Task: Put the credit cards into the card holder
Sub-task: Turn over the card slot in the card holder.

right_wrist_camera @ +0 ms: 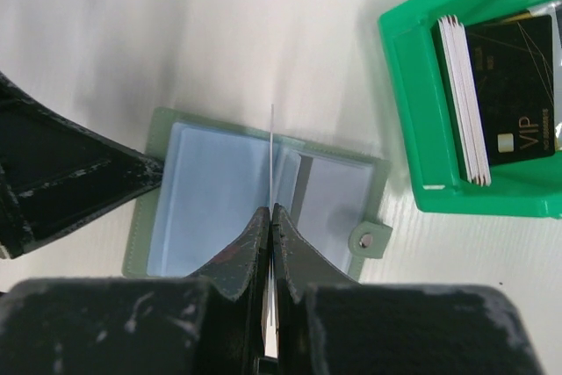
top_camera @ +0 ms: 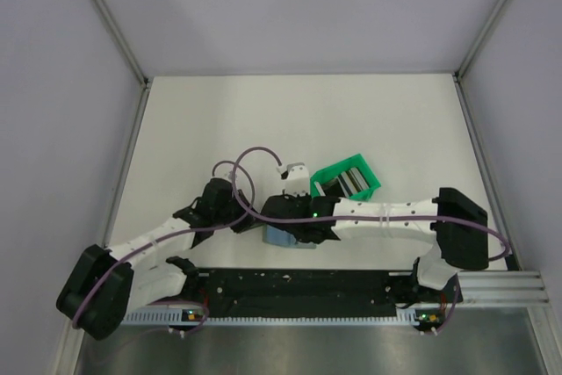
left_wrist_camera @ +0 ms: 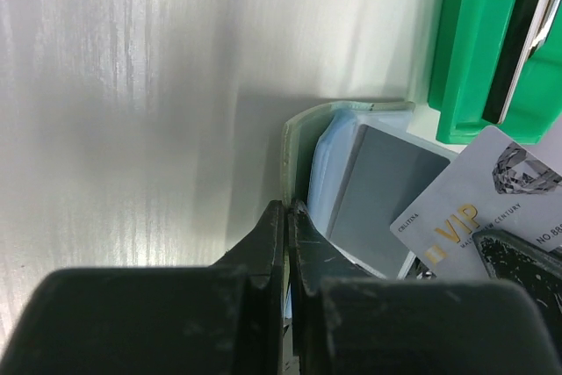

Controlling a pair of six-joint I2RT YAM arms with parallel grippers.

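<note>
The card holder (right_wrist_camera: 219, 195) lies open on the table, grey-green outside and light blue inside, with its snap tab (right_wrist_camera: 369, 239) at the right. It also shows in the top view (top_camera: 283, 239) and the left wrist view (left_wrist_camera: 297, 151). My left gripper (left_wrist_camera: 288, 210) is shut on the holder's left edge; its finger shows in the right wrist view (right_wrist_camera: 79, 182). My right gripper (right_wrist_camera: 271, 210) is shut on a silver-white VIP credit card (left_wrist_camera: 479, 204). It holds the card on edge (right_wrist_camera: 272, 151) over the holder's middle fold. More cards (right_wrist_camera: 492, 98) stand in the green bin.
The bright green plastic bin (top_camera: 347, 180) stands just right of the holder and behind it. It holds a stack of whitish cards (right_wrist_camera: 464, 103) and a black VIP card. It also shows in the left wrist view (left_wrist_camera: 457, 59). Both arms crowd together over the holder near the table's front edge.
</note>
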